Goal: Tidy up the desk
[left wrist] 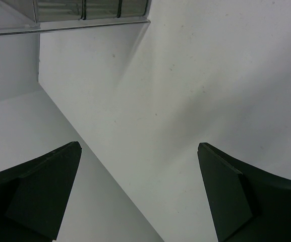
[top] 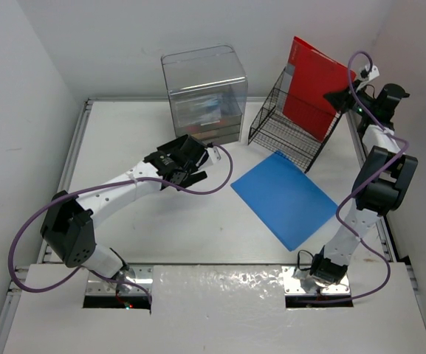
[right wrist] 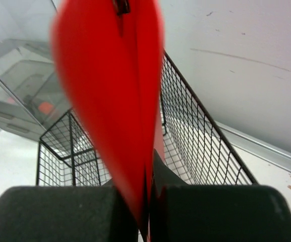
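From above, the desk [top: 124,147] carries a clear box [top: 201,88] at the middle of its far edge and a black wire rack [top: 286,136] toward its far right corner. A blue folder [top: 285,199] lies flat on the right half, just in front of the rack. The right gripper [top: 343,96] holds a red folder [top: 312,81] by its upper right edge. The folder stands tilted, with its lower part down among the rack's wires, though whether it rests on the bottom cannot be told. The left gripper [top: 196,164] hovers near the front of the clear box and holds nothing.

In the left wrist view the fingers [left wrist: 44,191] are spread as wide as they go, with only bare desk between them and the foot of the clear box at the top.

In the right wrist view the jaws are pinched fully together on the red folder's thin edge, with the rack's mesh behind and below.

The step in hand looks like filing the red folder. To do it well, the folder should probably be lowered straight along the rack's slope until it bears on the wires, and released only then, so it neither tips forward onto the blue folder nor drags the light rack sideways.
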`<state>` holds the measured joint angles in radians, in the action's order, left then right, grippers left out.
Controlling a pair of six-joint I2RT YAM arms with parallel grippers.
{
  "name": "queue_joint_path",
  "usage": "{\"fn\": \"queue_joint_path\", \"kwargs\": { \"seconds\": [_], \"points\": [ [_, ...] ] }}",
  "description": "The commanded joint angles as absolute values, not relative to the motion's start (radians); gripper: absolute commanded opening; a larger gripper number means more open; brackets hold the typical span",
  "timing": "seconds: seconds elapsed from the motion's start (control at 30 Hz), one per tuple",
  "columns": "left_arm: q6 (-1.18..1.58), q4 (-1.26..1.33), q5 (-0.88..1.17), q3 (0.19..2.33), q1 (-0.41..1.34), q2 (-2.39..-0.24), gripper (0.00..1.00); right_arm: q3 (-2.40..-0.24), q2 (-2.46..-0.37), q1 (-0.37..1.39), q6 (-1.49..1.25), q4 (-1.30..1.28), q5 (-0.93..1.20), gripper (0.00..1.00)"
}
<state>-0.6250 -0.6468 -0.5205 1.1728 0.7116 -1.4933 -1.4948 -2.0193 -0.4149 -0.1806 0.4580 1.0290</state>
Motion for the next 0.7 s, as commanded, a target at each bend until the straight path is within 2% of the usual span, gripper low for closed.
{"fn": "queue_joint_path", "kwargs": {
  "seconds": [0.0,0.13,0.23,0.47,0.57,0.67],
  "points": [
    [-0.637,-0.604,-0.532,1.195,0.699,-1.488,1.0,-1.529,-1.967,-0.408,-0.299,0.571,1.117,0.0],
    [-0.643,-0.598,-0.532,1.19,0.699,-1.485,1.0,-1.503,-1.974,-0.411,-0.451,0.779,1.152,0.0],
    [-0.643,-0.591,-0.531,1.189,0.699,-1.482,1.0,-1.506,-1.994,-0.414,-0.521,0.839,1.158,0.0],
    [-0.646,-0.581,-0.534,1.177,0.699,-1.477,1.0,-1.509,-2.036,-0.423,-0.492,0.753,1.123,0.04],
    [-0.644,-0.577,-0.535,1.174,0.698,-1.471,1.0,-1.54,-2.025,-0.423,-0.399,0.579,1.074,0.05],
    [-0.644,-0.572,-0.534,1.17,0.698,-1.47,1.0,-1.571,-1.997,-0.42,-0.234,0.334,0.978,0.27]
  ]
}}
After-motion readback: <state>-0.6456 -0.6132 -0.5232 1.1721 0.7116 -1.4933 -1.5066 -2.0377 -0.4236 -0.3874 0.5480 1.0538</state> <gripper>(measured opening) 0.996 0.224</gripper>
